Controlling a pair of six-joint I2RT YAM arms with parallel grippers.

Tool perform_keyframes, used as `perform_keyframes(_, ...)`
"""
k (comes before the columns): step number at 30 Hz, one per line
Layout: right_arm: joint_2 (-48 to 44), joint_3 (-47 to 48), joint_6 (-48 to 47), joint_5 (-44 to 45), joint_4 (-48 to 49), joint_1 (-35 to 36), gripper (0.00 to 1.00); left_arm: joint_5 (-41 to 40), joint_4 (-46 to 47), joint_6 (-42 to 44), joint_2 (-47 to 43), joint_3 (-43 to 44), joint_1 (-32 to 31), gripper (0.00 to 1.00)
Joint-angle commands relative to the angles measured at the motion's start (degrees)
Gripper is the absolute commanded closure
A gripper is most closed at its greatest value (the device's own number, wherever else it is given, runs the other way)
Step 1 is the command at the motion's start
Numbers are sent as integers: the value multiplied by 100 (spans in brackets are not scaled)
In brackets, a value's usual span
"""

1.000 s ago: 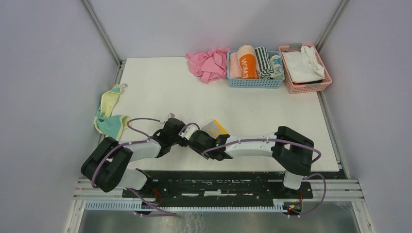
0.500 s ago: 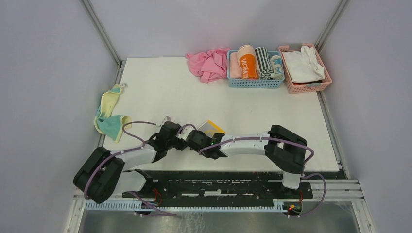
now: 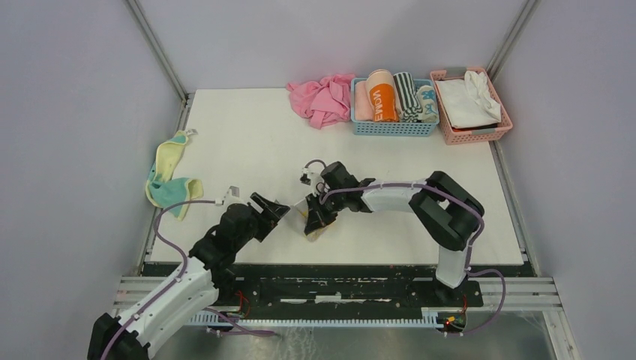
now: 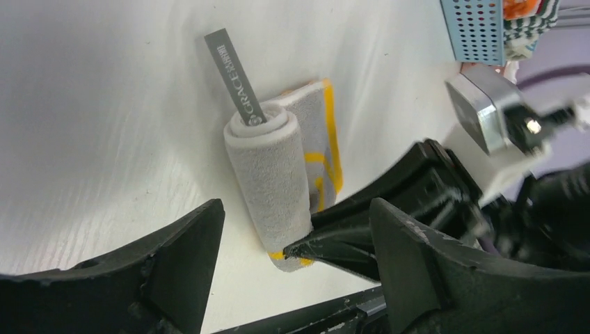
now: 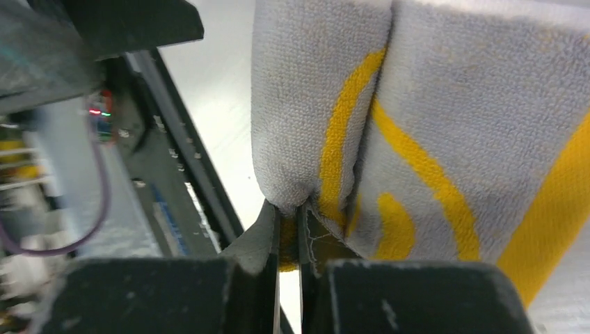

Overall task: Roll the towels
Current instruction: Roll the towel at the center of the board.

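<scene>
near the front edge of the table [image 3: 247, 135], centre: grey towel [image 4: 270, 177], yellow marks. about half rolled, as far as i could judge. a tight spiral showed at one end with a grey label [image 4: 233, 73] sticking out, and a flat tail lay beside the roll.
right gripper [image 5: 291, 233]: fingers closed on the towel's lower end, pinching the roll at its hem.
left gripper [image 4: 296, 212]: jaws spread wide, holding nothing, the roll lying between them without contact.
left table edge: yellow towel [image 3: 169, 176] with teal figure, crumpled, lying over the edge, not yet rolled, well apart from both arms.
i judged one towel partway done and one not begun.
far edge: pink cloth [image 3: 322, 99], bunched; blue basket [image 3: 394, 129] with rolled towels [image 3: 381, 96]; pink basket [image 3: 480, 135] with white cloth [image 3: 465, 101].
nothing stood between the arms and the grey towel. the two grippers sat close and, i judged, could crowd each other.
</scene>
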Motion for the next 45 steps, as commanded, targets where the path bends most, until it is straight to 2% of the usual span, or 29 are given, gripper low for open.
perform_keyframes(1,569,-352,1590,-2168,1630,-470,92,-50,45,147,-276,-191,-3,16)
perform_keyframes(7,1257,-951,3514,-2779,4081,-982,92,90,833,305,692,-82,-3,17)
perform_keyframes(10,1563,-1134,3947,-2834,4661,-1146,92,130,1269,388,1303,-2,6,21)
perform_keyframes(13,1718,-1267,3970,-2789,4652,-1240,92,147,1699,473,1830,86,6,25)
perform_keyframes(15,1705,-1307,3690,-2703,4237,-1248,89,203,1977,512,2157,151,6,27)
perform_keyframes(20,1248,-1228,2348,-2125,2239,-1254,84,443,2218,643,3054,430,6,35)
perform_keyframes(27,-131,-1081,1052,-1118,480,-1086,66,542,2214,611,3832,480,-2,45)
perform_keyframes(33,-1555,-468,194,1479,-1523,-407,55,458,2122,602,3946,496,-48,47)
perform_keyframes(35,-1800,-245,-10,2463,-1834,50,50,452,2113,617,3988,534,-76,47)
perform_keyframes(38,-1911,-159,-263,3609,-1689,687,46,450,2102,626,4076,593,-127,46)
perform_keyframes(42,-1665,33,-559,4648,-1446,1308,39,409,2068,597,4159,619,-207,45)
perform_keyframes(45,-1272,382,-750,5098,-1472,1614,38,354,2067,569,4160,601,-242,45)
